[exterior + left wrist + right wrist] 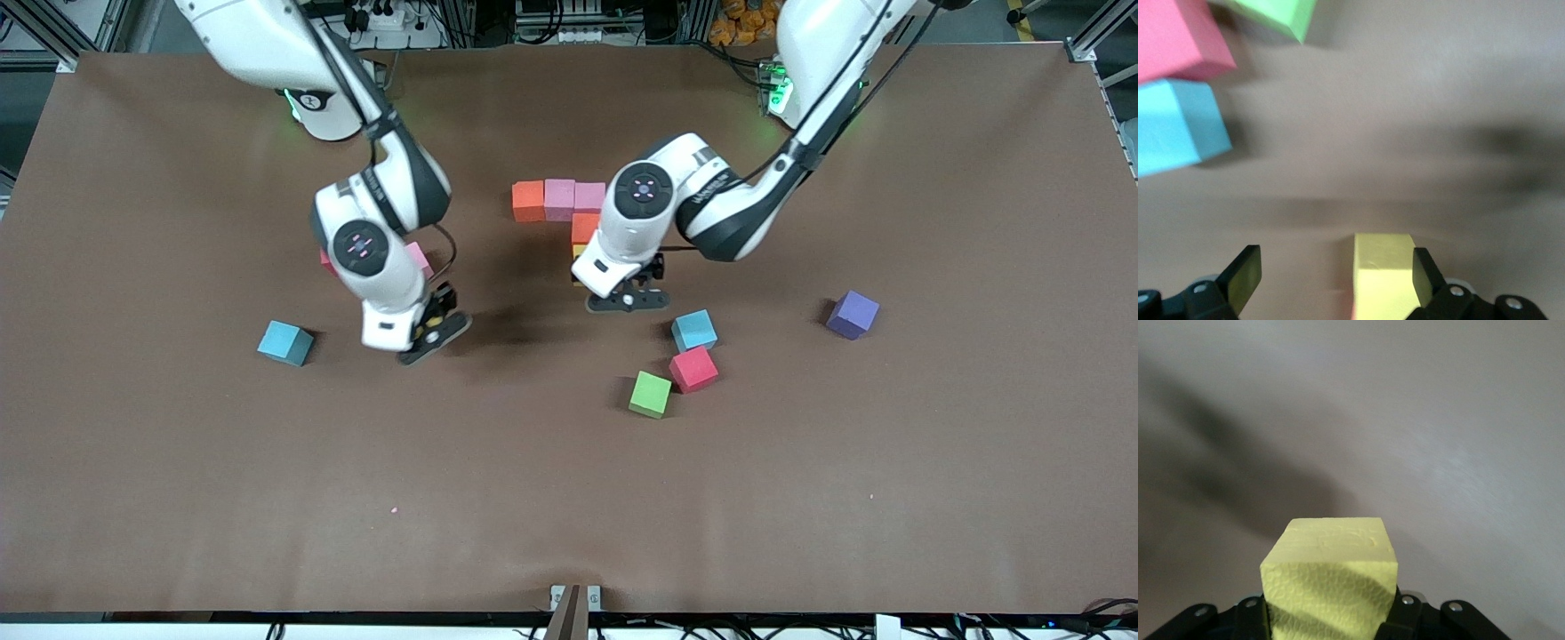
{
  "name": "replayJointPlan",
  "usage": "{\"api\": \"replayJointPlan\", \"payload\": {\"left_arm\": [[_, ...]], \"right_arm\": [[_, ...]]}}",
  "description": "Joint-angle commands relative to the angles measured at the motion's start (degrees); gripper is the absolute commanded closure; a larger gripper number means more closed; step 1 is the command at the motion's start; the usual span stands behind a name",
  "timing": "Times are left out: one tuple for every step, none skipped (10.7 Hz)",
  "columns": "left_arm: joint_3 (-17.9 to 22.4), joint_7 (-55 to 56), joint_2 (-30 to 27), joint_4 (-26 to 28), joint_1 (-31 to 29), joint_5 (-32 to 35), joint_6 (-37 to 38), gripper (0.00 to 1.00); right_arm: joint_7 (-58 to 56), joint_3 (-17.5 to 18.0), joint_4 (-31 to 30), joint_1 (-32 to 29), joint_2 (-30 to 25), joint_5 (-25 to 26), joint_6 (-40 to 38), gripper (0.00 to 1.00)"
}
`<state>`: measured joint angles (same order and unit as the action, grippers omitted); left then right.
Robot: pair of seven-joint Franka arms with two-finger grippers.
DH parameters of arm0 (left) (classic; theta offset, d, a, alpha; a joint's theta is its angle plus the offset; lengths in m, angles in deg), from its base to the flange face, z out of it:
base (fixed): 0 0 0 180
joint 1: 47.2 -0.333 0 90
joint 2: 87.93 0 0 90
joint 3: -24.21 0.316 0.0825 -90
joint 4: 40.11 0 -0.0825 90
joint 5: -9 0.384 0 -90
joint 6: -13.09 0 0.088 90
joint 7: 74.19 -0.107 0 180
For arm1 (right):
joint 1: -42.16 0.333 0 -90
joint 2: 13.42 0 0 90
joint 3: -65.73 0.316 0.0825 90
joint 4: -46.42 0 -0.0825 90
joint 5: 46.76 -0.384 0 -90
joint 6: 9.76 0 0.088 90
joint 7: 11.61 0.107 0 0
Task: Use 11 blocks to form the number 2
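At the middle of the table (933, 498), up toward 12 o'clock in the front view, your number 2 (560, 209) is only part built: an orange, pink, pink row, with an orange cube and a yellow cube (1381, 273) running toward 6 o'clock off its end.

The left pincer (628, 298) hangs well above that yellow cube, jaws spread. The cube sits clear of both fingers, so even if you lift off crooked you won't drag it out of line.

The right pincer (434, 331) is pinching a second yellow cube (1331, 587) over bare table, at about 3 o'clock from a loose light blue cube (285, 342). Swing it in before the left arm clears out and I'd bet on the arms bumping. Watch the light blue (694, 330), red (693, 369) and green (650, 394) cubes clustered at about 5 o'clock too, easy to knock.
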<state>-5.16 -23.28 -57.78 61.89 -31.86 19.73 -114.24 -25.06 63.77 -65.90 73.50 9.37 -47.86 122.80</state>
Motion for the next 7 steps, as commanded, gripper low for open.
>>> {"api": "replayJointPlan", "payload": {"left_arm": [[-0.16,-3.78,-1.59,1.0,-3.46,1.05,0.6,0.0],[-0.16,-6.32,-1.59,1.18,-5.47,1.05,0.77,0.0],[-0.16,-9.48,-1.67,1.09,-7.23,1.05,1.9,0.0],[-0.16,-12.38,-1.93,1.09,-9.6,0.96,4.27,0.0],[-0.25,-13.46,-1.94,1.0,-11.97,1.05,5.07,0.0],[-0.16,-14.08,-1.33,1.0,-13.22,1.05,5.08,0.0],[-0.16,-14.08,-0.19,0.83,-14.1,1.05,4.99,0.0]], "right_arm": [[-9.88,-0.15,-0.62,3.02,-1.95,0.4,-0.9,0.59],[-13.93,-0.24,-0.45,4.16,-1.87,0.4,-0.81,0.59],[-18.15,-0.15,0.43,5.04,-1.43,0.4,-0.81,0.59],[-21.93,-0.24,0.52,6.1,-1.25,0.4,-0.81,0.59],[-24.23,-0.15,0.52,7.24,-1.17,0.4,-0.55,0.59],[-26.17,-0.24,0.78,9.08,-1.17,0.4,-0.37,0.58],[-26.62,-0.24,1.48,10.92,-0.64,0.74,-0.28,0.57]]}}
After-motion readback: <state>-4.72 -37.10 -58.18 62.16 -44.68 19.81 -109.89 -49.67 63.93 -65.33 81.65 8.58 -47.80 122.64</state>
